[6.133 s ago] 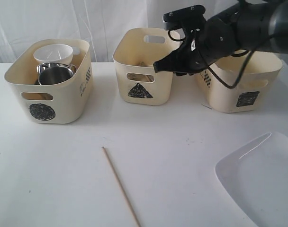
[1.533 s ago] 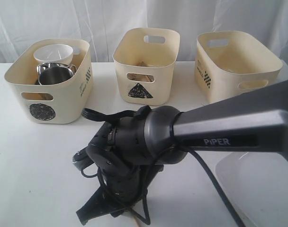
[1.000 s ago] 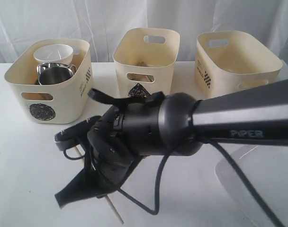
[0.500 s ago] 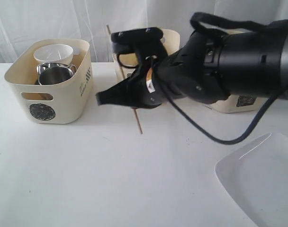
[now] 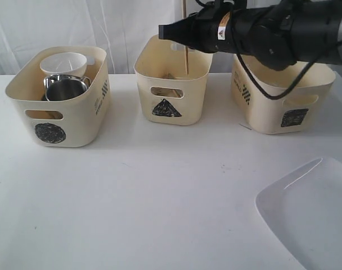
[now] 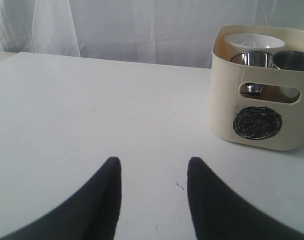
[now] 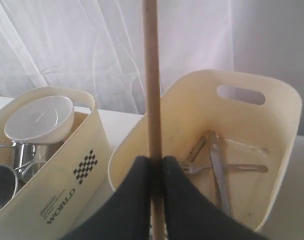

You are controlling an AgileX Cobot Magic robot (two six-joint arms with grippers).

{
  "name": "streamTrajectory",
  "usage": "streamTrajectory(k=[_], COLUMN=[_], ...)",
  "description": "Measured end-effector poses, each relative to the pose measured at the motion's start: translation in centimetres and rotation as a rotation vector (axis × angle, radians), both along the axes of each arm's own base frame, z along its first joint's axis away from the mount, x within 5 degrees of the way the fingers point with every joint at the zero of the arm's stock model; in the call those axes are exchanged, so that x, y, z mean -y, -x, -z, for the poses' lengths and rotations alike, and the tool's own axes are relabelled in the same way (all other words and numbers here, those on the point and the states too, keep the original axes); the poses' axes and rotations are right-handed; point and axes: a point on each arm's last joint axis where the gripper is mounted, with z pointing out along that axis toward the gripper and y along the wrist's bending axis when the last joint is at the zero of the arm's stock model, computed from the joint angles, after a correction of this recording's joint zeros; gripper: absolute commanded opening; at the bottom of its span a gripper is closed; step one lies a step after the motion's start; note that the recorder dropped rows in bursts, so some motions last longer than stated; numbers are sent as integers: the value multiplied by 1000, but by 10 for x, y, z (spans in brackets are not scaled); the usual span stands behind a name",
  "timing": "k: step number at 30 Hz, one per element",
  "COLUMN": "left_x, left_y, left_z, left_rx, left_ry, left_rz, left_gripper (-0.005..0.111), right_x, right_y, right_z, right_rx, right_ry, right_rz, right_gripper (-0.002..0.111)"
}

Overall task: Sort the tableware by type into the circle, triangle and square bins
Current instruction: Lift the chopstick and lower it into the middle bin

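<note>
At far left, the left gripper hovers high over the bare white table, its jaws apart and holding nothing. Beside it stands the circle bin, with a white bowl and steel mugs inside.

In the middle stands the triangle bin, with steel cutlery lying on its floor. The right gripper is just above this bin's opening, clamped on a single wooden chopstick. Half a second ago the arm held the stick lower and tilted, in front of the bin, so it has been carried up and over the rim. The chopstick's long axis is now nearly vertical. Its lower end points down inside the bin, and its upper end runs out of the top of the picture. Whether the tip touches the bin floor cannot be told.

This looks like the moment just before release, which would put the chopstick with the other utensils.

To the right is the square bin. Nearest the camera at right, the large white square plate lies on the table, not yet sorted.
</note>
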Motion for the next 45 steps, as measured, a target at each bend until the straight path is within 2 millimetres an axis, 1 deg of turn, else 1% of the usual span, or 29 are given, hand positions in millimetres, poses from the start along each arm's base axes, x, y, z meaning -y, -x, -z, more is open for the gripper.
streamTrajectory(k=[1,3,8,15,20,22,23,24,27,30,32,37,41,45], left_x=[0,0,0,0,0,0,0,0,0,0,0,0,0,0], left_y=[0,0,0,0,0,0,0,0,0,0,0,0,0,0], left_z=[0,0,0,0,0,0,0,0,0,0,0,0,0,0], left_rx=[0,0,0,0,0,0,0,0,0,0,0,0,0,0], left_ry=[0,0,0,0,0,0,0,0,0,0,0,0,0,0], left_rz=[0,0,0,0,0,0,0,0,0,0,0,0,0,0], left_gripper=[47,47,47,47,47,47,47,47,47,47,47,47,47,47], right_x=[1,3,3,-2,-5,-5,-5,-5,-6,-6,-6,-7,-4,2], right_y=[-12,-26,-53,-80,-98,-103,-105,-106,-110,-111,-111,-112,-110,-98], right_z=[1,6,20,33,51,54,59,61,68,70,69,68,69,62], right_rx=[13,16,5,19,-16,-24,-36,-43,-60,-62,-53,-48,-83,-141], right_ry=[4,6,13,34,79,92,100,106,116,117,112,110,127,154], right_rz=[6,19,40,40,52,56,60,62,67,67,63,62,79,107], right_gripper=[0,0,0,0,0,0,0,1,11,23,27,28,28,28])
